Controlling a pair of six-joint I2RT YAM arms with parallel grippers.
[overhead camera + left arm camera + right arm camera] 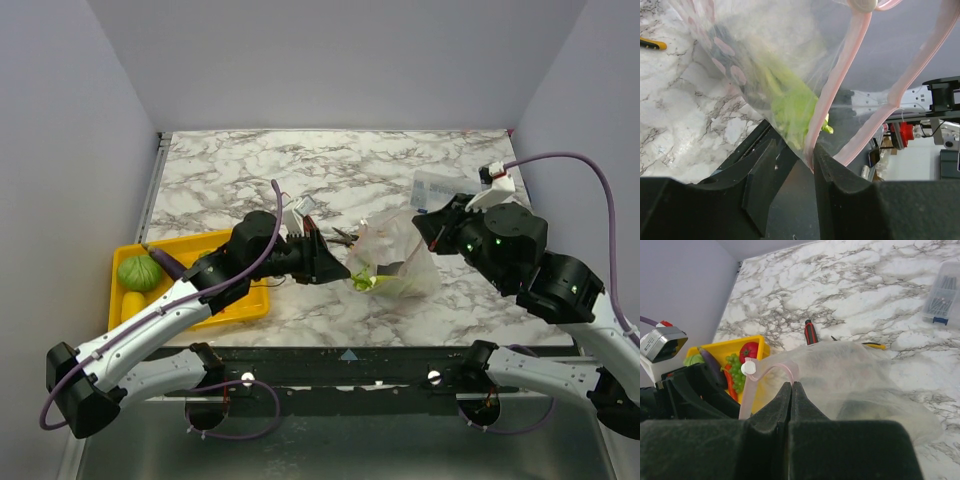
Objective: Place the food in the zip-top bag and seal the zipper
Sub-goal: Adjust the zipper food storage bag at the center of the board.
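The clear zip-top bag point(400, 258) hangs lifted at the table's middle, its mouth held open toward the left. My right gripper point(428, 226) point(791, 385) is shut on the pinkish zipper point(785, 369) near the white slider point(748, 368). A small gap separates the fingers of my closing left gripper point(326, 262) point(795, 147) at the bag's lower mouth. The zipper point(832, 95) rests against the inner face of its right finger. Green celery point(790, 107) point(365, 282) lies inside the bag. A tomato point(751, 351) and green grapes point(735, 371) sit in the tray.
The yellow tray point(215, 245) at the left also holds a green fruit point(140, 272) and a yellow piece point(132, 303). A red utility knife point(811, 332) and yellow-handled pliers point(874, 345) lie behind the bag. A clear box point(440, 187) stands at the back right.
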